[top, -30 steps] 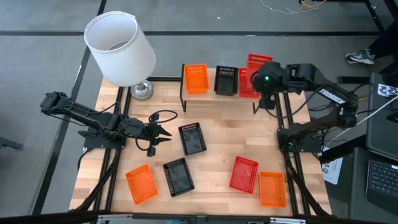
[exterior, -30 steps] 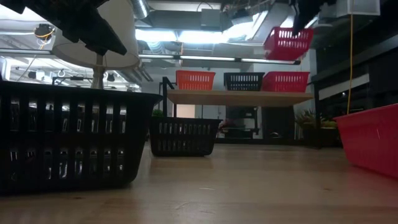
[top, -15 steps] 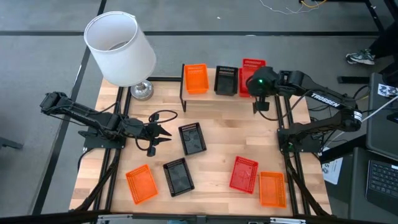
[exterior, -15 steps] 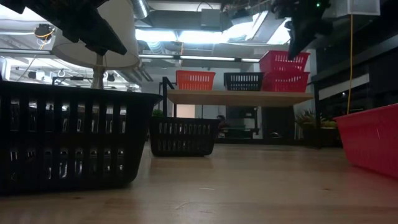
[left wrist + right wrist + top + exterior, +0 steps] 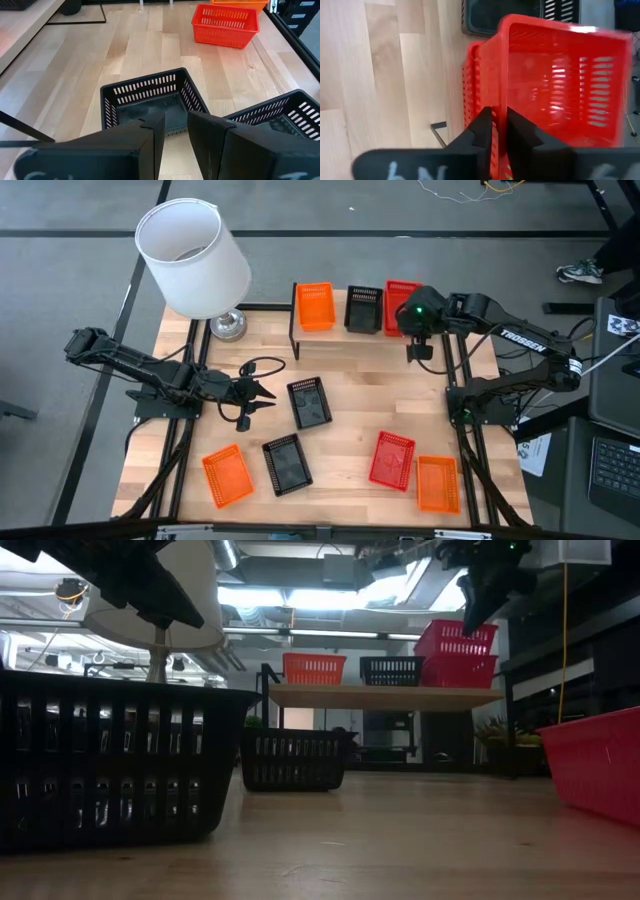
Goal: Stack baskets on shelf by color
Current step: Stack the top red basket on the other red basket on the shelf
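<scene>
Red basket (image 5: 555,75) sits tilted atop another red basket (image 5: 462,671), its wall between the right gripper (image 5: 500,131) fingers, which straddle it narrowly. Left gripper (image 5: 176,131) fingers stand slightly parted, a black basket (image 5: 150,100) just beyond their tips.

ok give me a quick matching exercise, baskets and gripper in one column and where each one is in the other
Things:
1. orange basket on the shelf
2. black basket on the shelf
3. stacked red baskets
4. left gripper

Places:
A. shelf's right end, under the right gripper
B. middle of the shelf
C. over the table, beside a loose black basket
D. shelf's left end

Pairs: 1-D, 2-B, 3-A, 4-C
</scene>
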Controlling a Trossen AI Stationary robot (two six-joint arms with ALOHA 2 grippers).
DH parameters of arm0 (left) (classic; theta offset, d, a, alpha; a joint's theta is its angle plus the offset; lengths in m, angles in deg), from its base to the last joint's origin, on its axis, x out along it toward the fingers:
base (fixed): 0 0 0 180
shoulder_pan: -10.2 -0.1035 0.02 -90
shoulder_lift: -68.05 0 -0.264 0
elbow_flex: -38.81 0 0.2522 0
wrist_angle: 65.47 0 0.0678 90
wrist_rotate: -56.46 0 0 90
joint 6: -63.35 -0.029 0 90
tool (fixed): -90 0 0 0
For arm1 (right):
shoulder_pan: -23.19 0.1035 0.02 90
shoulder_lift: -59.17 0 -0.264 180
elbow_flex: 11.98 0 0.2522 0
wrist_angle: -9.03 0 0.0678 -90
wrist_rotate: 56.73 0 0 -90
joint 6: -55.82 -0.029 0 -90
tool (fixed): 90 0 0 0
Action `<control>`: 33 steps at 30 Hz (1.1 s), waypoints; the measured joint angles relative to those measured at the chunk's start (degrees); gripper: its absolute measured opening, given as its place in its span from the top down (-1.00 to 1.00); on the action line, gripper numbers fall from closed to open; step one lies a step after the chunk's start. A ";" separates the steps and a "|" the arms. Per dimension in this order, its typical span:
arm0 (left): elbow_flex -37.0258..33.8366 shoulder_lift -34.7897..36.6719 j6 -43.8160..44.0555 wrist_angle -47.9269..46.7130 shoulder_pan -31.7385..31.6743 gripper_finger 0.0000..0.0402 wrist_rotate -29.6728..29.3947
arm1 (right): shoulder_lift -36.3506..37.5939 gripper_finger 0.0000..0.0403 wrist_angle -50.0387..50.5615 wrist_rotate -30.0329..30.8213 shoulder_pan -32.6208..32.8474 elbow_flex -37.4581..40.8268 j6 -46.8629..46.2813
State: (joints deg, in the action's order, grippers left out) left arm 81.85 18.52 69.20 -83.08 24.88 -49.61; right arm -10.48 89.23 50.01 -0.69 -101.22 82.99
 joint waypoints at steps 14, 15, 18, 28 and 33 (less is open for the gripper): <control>0.00 0.00 0.02 -0.02 0.00 0.62 0.02 | -0.02 0.72 0.26 2.67 0.00 0.00 -1.93; 0.00 0.00 0.02 -0.02 0.00 0.62 0.00 | -0.02 0.71 0.26 2.16 0.00 0.00 -2.03; 0.00 0.00 0.02 -0.02 0.00 0.62 0.00 | -0.02 0.66 0.24 1.80 0.02 -0.02 -2.31; 0.00 0.00 0.02 -0.02 0.00 0.62 0.02 | -0.02 0.42 0.26 2.96 0.02 -0.07 -2.92; 0.00 0.00 0.02 -0.02 0.00 0.62 0.02 | -0.07 0.35 0.63 3.08 0.40 -1.18 -2.91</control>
State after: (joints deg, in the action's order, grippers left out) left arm 81.85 18.52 69.22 -83.11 24.88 -49.60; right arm -10.55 89.85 53.10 -0.29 -102.41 80.09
